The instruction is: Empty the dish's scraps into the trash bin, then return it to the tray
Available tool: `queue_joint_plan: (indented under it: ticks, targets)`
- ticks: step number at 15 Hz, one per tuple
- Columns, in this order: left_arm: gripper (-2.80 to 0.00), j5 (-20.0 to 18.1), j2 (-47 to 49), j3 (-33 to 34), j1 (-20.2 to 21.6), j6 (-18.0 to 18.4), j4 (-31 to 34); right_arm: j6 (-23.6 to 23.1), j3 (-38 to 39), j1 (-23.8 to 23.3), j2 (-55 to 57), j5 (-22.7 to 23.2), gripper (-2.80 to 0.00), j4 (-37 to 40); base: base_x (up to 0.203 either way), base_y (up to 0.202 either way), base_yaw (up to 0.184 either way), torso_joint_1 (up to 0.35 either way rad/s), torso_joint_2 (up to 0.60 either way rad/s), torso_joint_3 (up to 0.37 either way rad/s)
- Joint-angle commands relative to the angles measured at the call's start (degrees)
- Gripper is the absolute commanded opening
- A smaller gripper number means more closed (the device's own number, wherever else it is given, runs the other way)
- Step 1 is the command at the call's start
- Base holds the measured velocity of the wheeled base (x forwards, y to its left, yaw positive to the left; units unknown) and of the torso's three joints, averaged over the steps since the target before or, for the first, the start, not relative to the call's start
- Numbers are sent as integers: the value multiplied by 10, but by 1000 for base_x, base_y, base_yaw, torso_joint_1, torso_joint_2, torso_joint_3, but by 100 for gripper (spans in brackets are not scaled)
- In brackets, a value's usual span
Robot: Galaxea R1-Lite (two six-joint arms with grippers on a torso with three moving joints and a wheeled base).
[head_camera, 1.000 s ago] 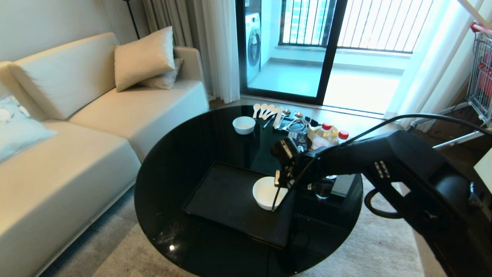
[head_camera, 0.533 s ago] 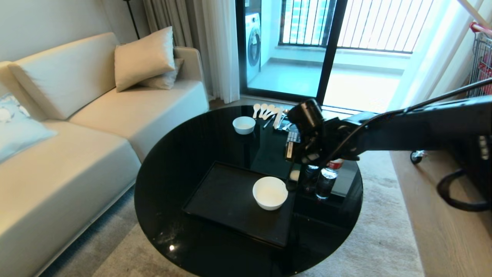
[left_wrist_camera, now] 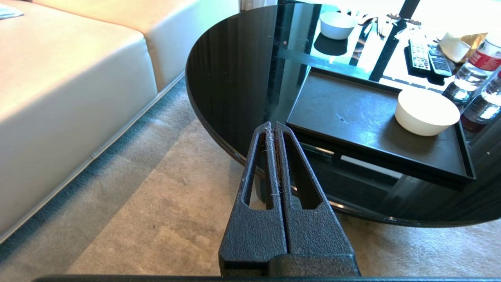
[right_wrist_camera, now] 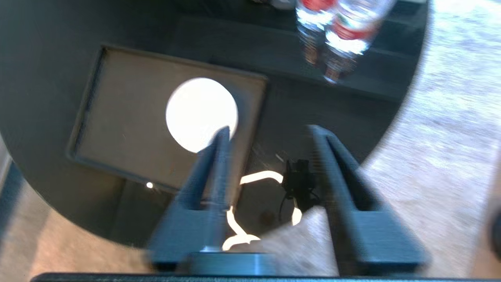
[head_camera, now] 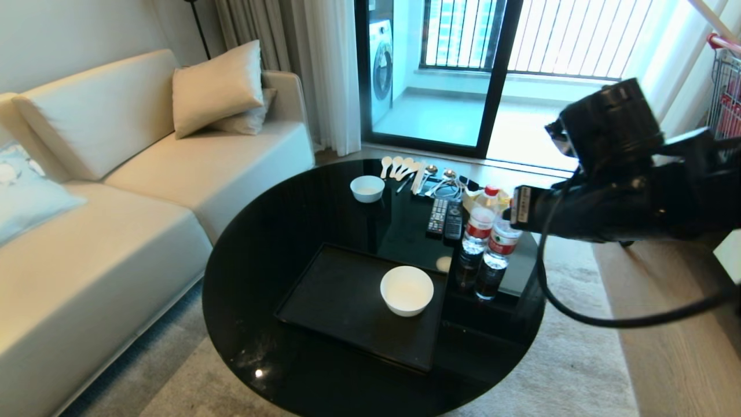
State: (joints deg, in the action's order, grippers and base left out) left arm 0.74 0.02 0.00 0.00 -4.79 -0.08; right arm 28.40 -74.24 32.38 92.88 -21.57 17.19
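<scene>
Head view: the dish [head_camera: 406, 289], a plain white bowl with nothing visible inside, sits on the tray [head_camera: 341, 301] close to the tray's right edge, on a round black glass table [head_camera: 272, 231]. Beyond the tray's right edge stand two water bottles [head_camera: 489, 243] with red caps and red-and-white labels, their print too small to read. Two remote controls [head_camera: 446, 218] lie side by side behind the tray, and a smaller white bowl [head_camera: 367, 187] sits toward the table's far edge beside a row of white spoons [head_camera: 399, 166]. A cream sofa [head_camera: 116, 191] runs along the table's left edge. The right gripper [right_wrist_camera: 270, 135] hangs in the air above the table's right edge, well clear of the dish; its fingers [right_wrist_camera: 219, 156] stand apart and hold nothing, as the right wrist view shows through motion blur. The left gripper [left_wrist_camera: 273, 127] is low beside the table's near-left edge over the carpet [left_wrist_camera: 156, 219], its fingers pressed together and empty. Neither trash bin nor scraps appear in any view.
</scene>
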Motion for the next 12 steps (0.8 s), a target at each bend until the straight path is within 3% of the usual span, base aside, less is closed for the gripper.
queue_joint_plan:
  ticks: [1,8,12]
  targets:
    - [-280,0,0,0,0,0,-1,-5,93,-1,-128,-5,-280,-3,0,0,0,0,0,0]
    - [-280,0,0,0,0,0,0,-70,336,-50,-298,-29,-280,-102,0,0,0,0,0,0]
    - [-280,0,0,0,0,0,0,-144,500,-126,-317,-42,-280,-268,0,0,0,0,0,0]
